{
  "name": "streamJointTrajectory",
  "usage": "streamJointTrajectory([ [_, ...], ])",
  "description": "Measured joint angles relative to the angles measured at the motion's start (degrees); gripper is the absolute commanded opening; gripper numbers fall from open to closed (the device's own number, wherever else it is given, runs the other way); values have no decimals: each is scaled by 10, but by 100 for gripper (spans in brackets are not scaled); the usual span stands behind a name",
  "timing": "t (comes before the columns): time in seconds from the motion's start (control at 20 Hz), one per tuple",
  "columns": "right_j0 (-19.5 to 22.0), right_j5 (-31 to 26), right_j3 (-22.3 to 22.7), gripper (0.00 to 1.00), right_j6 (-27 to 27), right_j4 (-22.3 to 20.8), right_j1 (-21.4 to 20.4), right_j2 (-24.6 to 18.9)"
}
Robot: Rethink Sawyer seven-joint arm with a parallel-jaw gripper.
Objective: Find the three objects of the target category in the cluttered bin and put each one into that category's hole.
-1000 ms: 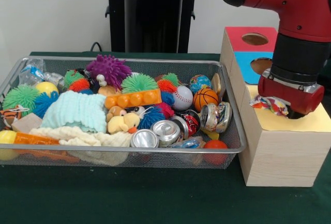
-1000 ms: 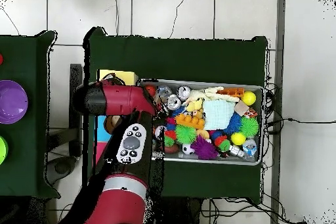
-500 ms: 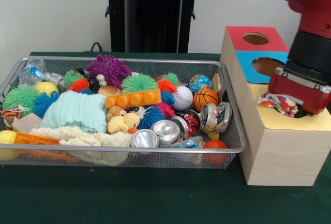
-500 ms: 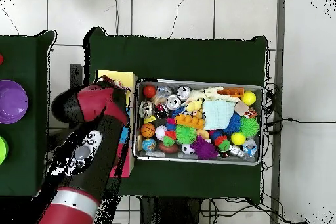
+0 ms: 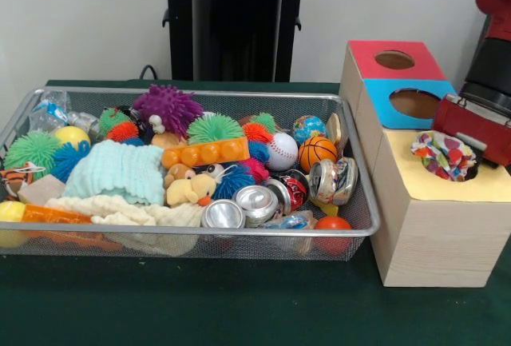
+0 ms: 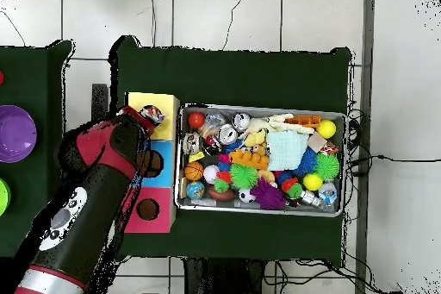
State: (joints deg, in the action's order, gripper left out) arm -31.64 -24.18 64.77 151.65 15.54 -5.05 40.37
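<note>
Multicoloured cloth bundle (image 5: 444, 154) is sitting in the yellow hole (image 5: 468, 172), one delivery still under way; pincer (image 5: 479, 129) is right at it, grip state untellable; bin (image 5: 351, 226) is awaiting more searching

Bright, even, diffuse light; soft shadows, no glare.

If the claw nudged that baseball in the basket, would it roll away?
The baseball is round, so it would tend to roll, but probably not far: the basketball and spiky toys crowd it. It looks smooth, perhaps slippery to pinch.
</note>
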Motion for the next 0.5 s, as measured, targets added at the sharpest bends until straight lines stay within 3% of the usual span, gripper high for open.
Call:
streamJointTrajectory([
  [0.5,4,0,0,0,0,11,2,4],
])
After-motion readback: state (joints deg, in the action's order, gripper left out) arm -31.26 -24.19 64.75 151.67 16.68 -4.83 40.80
